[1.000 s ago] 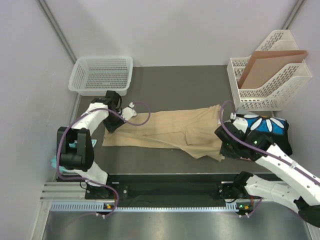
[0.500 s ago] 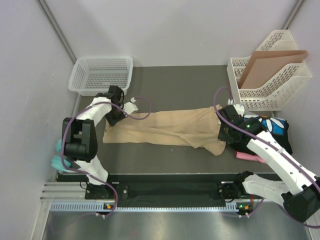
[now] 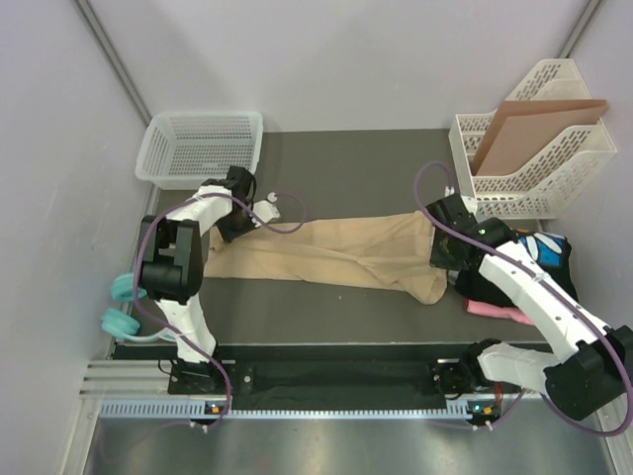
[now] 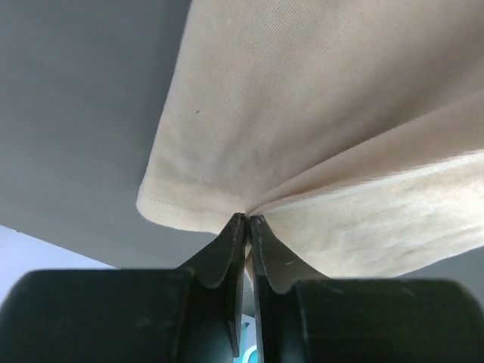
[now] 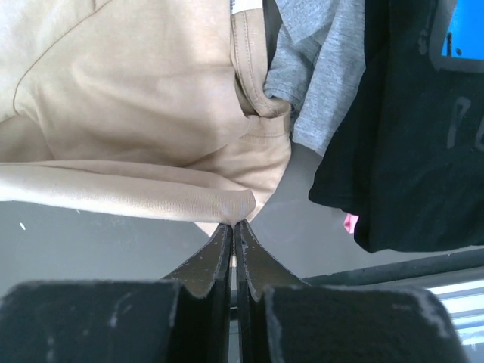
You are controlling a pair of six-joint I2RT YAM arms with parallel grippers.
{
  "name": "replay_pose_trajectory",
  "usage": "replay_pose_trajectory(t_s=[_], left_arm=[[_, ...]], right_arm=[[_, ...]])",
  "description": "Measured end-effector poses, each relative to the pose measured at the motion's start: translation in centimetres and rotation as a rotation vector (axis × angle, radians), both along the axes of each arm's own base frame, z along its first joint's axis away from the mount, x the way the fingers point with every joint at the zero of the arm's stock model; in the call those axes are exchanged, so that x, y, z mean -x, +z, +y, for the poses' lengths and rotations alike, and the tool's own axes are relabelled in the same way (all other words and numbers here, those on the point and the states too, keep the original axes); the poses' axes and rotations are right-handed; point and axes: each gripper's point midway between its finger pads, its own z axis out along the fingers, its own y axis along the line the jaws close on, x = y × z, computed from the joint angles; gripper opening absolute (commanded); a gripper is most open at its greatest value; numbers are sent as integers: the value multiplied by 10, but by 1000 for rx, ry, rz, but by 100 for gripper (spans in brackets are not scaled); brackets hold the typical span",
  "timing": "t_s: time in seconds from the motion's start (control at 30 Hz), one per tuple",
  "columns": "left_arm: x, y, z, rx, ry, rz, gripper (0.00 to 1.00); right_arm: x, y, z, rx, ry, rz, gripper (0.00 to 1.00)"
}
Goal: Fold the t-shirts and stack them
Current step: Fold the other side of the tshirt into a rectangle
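A tan t-shirt (image 3: 331, 255) is stretched across the mat between both arms, lifted along its near edge. My left gripper (image 3: 229, 220) is shut on the shirt's left end; the wrist view shows the tan cloth (image 4: 318, 136) pinched at the fingertips (image 4: 234, 227). My right gripper (image 3: 445, 252) is shut on the right end, where a tan fold (image 5: 136, 128) meets its tips. At the right lies a pile: a black t-shirt with a white daisy print (image 3: 549, 252), a grey t-shirt (image 5: 321, 68) and a pink t-shirt (image 3: 492, 309) beneath.
A white mesh basket (image 3: 203, 148) stands at the back left. A white file rack (image 3: 539, 158) with a brown cardboard sheet (image 3: 524, 129) stands at the back right. A teal item (image 3: 121, 307) lies off the mat's left edge. The dark mat (image 3: 346, 163) reaches the back wall.
Both grippers have carried the tan shirt's held ends toward the back of the table, stretching it straighter. The right arm has swung over the pile, covering more of the daisy print.
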Motion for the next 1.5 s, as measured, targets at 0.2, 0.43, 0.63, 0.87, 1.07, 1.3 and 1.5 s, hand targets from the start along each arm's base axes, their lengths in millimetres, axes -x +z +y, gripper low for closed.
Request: replay_pose_trajectory(t_s=[0.2, 0.43, 0.63, 0.87, 1.07, 1.3, 1.5], left_arm=[[-11, -2, 7, -51, -19, -27, 75], [-42, 29, 15, -86, -9, -167, 99], [-39, 82, 9, -30, 11, -294, 99], [39, 62, -22, 41, -73, -259, 99], [85, -9, -1, -2, -26, -25, 99], [70, -8, 22, 0, 52, -65, 99], [50, 9, 27, 1, 53, -124, 99]], right_arm=[[-9, -7, -2, 10, 6, 16, 0], [-22, -21, -3, 25, 13, 63, 0], [-58, -27, 6, 29, 23, 87, 0], [-122, -25, 18, 20, 19, 73, 59], [-175, -42, 20, 77, -3, 96, 69], [-178, -25, 2, 143, -49, 61, 70], [-107, 13, 36, -12, 60, -29, 70]])
